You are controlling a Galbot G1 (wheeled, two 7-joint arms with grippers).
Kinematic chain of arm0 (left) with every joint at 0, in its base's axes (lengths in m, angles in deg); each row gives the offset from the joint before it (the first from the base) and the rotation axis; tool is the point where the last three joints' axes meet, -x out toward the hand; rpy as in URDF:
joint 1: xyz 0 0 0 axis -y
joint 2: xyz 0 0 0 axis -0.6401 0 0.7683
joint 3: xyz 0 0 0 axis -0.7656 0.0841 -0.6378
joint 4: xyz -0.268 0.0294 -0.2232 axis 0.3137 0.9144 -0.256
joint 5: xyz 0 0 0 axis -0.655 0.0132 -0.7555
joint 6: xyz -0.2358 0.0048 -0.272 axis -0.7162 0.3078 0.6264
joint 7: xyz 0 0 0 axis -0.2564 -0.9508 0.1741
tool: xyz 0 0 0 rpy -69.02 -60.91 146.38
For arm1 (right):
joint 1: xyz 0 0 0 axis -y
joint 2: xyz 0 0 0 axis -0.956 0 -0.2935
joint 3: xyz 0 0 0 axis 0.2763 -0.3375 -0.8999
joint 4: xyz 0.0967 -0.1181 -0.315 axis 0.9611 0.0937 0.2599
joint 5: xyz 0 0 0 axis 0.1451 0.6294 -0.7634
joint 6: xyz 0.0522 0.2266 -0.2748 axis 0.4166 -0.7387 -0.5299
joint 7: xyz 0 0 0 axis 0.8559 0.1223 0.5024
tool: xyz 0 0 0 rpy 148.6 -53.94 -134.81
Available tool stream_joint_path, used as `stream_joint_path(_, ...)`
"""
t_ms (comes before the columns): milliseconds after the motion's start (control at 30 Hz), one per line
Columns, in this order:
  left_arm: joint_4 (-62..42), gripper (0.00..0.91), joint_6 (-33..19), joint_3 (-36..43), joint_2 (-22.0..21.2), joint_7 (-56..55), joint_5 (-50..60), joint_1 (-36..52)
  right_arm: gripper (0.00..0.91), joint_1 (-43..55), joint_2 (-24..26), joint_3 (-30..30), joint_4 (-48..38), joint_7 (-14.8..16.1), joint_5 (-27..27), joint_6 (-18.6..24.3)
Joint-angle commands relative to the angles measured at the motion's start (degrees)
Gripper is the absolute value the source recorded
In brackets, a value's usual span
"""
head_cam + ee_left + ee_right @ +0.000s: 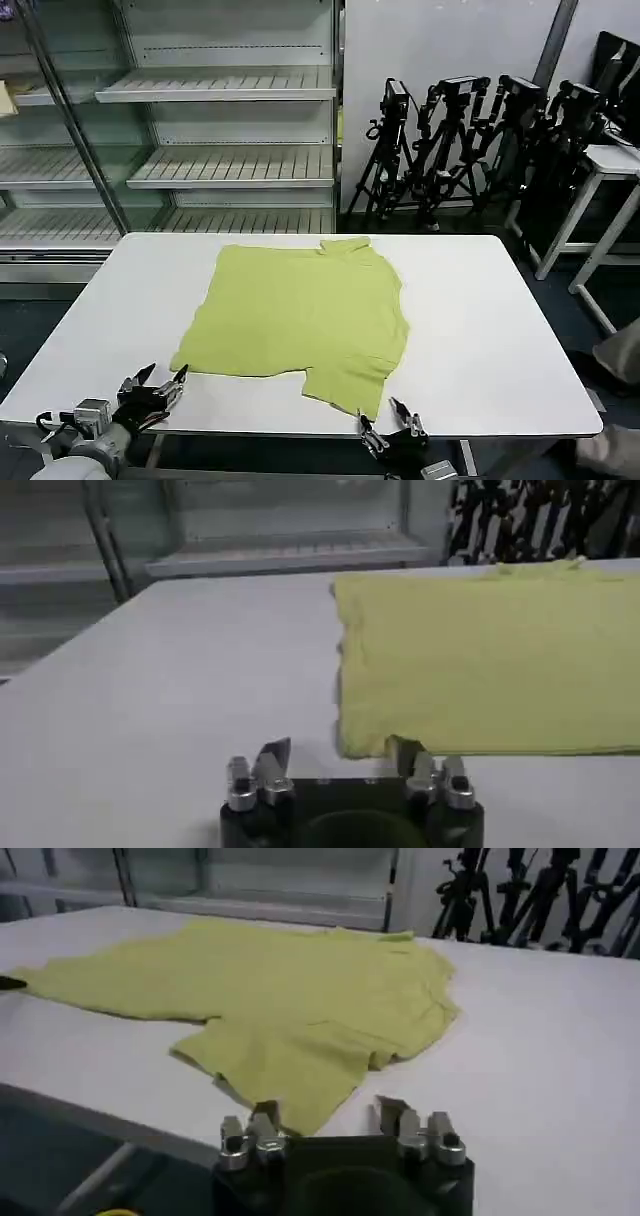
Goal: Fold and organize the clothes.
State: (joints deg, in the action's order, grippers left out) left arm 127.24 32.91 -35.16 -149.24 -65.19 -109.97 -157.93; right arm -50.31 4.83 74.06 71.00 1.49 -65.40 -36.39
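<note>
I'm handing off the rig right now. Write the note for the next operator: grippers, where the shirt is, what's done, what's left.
Left gripper: open, holding nothing, at the table's near edge by the shirt's near-left corner.
Right gripper: open, holding nothing, at the near edge just short of the sleeve that points toward the robot.
Shirt: lime, lying flat on the white table, collar toward the right. Its left side looks straight-edged, as if one side were already folded in; I cannot be sure.
Done: shirt laid out; at most one fold.
Left: grasp the near edge and sleeve, finish the folds, tidy the bundle.
</note>
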Motion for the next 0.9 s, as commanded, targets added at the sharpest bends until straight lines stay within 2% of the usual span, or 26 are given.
stream_joint_path(33,0.5,0.01,1.1,0.2,-0.1,0.4,-0.4,-0.1,0.0,-0.4,-0.2,-0.5,0.1,-0.2,0.7,-0.5)
stream_joint_path(333,4.0,0.01,-1.2,0.2,0.4,2.3,-1.0,0.7,0.0,1.7,-0.1,0.1,1.7,0.7,0.7,0.7)
stream_joint_path(533,4.7,0.01,-3.3,0.8,-0.4,2.2,-5.0,5.0,0.0,9.0,-0.5,3.0,3.0,0.7,2.2,-1.0)
stream_joint_path(700,1.4,0.01,-3.6,3.2,-0.8,1.7,-6.7,10.4,0.0,17.4,-0.8,4.0,0.0,1.1,4.3,-3.8)
stream_joint_path(900,-5.5,0.01,-3.7,7.1,-0.9,0.0,-8.0,18.2,0.0,26.6,-1.9,3.0,-8.3,2.4,5.5,-5.5)
